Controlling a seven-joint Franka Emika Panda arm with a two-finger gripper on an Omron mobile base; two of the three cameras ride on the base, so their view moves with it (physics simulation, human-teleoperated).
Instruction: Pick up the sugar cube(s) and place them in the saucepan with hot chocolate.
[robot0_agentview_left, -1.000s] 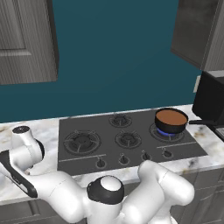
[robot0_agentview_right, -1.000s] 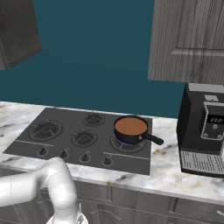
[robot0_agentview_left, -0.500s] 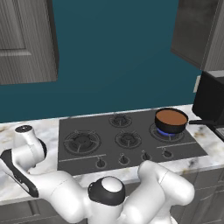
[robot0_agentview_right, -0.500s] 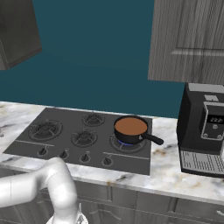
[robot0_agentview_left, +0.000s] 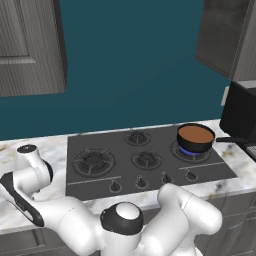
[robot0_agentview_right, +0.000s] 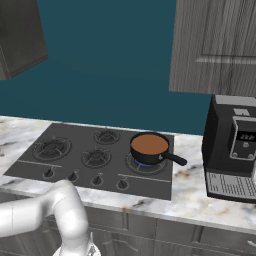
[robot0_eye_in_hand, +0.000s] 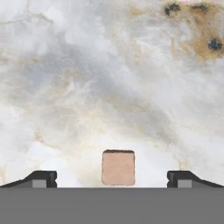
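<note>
Approach to the sugar cube, grasp not yet done.

Gripper (robot0_eye_in_hand: 112, 179) is spread wide above the marble counter (robot0_eye_in_hand: 109, 78); the reddish-brown sugar cube (robot0_eye_in_hand: 118, 167) lies on the counter betw. the two tips, touching neither. Saucepan (robot0_agentview_right: 149, 147) w/ hot chocolate stands on the lit burner at the stove's right side, well apart. Next, I think: go down a little, keep the cube centred, then close gently, as it is tiny and can slip.

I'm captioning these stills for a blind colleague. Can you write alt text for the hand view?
A small reddish-brown sugar cube lies on a pale marble counter, centred between the two dark fingertips of the open hand, which are well apart on either side of it and not touching it. Brown speckled veining marks the counter at the upper right.
</note>
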